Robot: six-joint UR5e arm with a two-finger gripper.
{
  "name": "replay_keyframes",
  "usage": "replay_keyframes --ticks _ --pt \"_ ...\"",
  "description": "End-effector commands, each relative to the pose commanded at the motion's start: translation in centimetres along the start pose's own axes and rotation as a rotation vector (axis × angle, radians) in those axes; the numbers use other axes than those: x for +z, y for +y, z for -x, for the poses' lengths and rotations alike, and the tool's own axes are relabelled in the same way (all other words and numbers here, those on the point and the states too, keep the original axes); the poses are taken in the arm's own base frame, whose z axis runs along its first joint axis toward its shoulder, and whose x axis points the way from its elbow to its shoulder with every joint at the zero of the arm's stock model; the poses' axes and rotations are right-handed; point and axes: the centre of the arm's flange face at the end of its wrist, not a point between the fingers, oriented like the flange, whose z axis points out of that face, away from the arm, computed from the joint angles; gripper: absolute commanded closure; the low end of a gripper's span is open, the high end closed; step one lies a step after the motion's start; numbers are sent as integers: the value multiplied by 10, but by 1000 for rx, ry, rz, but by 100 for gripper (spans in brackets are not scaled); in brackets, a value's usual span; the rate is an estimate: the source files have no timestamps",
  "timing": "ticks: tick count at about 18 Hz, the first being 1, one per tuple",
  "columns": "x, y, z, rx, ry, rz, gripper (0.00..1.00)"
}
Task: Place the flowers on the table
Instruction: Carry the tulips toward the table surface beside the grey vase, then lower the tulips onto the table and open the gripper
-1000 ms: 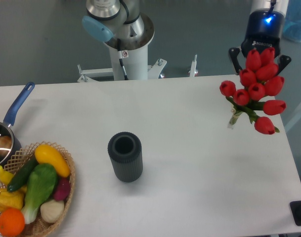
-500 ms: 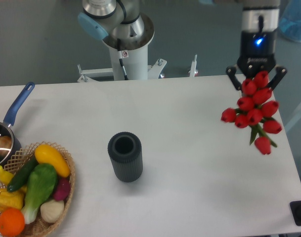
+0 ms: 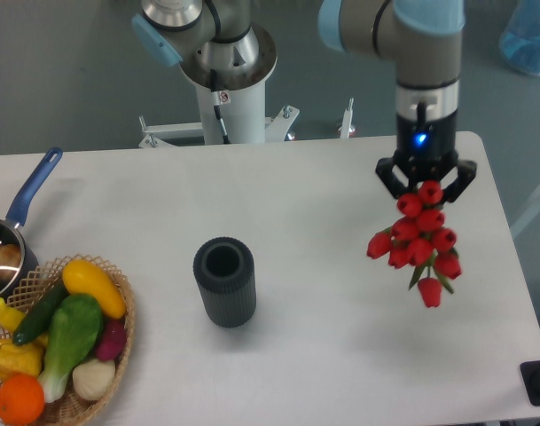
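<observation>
— While we're at it, what's biggest?
— White surface [image 3: 323,355], rounded corners. Arm w/ claw [image 3: 426,180] is over its right part, far right of the dark cylinder [image 3: 224,281].
— Claw's doing what?
— Fingers spread either side of the top of the flowers [image 3: 418,241]; looks clamped on the bunch, stems hidden. Red buds hang below it, right of the cylinder, whether they touch the surface I can't tell.
— Rest?
— Wicker basket [image 3: 119,351] w/ veg, left of cylinder. Blue-handled pan [image 3: 17,226] further left, at the edge.
</observation>
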Motion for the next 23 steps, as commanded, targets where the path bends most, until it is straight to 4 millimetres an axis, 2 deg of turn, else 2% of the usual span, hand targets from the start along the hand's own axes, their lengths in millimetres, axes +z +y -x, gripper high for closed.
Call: replay_keyframes --ticks 2,6,9,23 --pt "19 -6 -10 -3 31 12 70" --pt "46 -3 -12 -5 70 34 70" --pt "71 -5 -21 11 106 50 70" --pt "113 -2 -31 14 167 76 70"
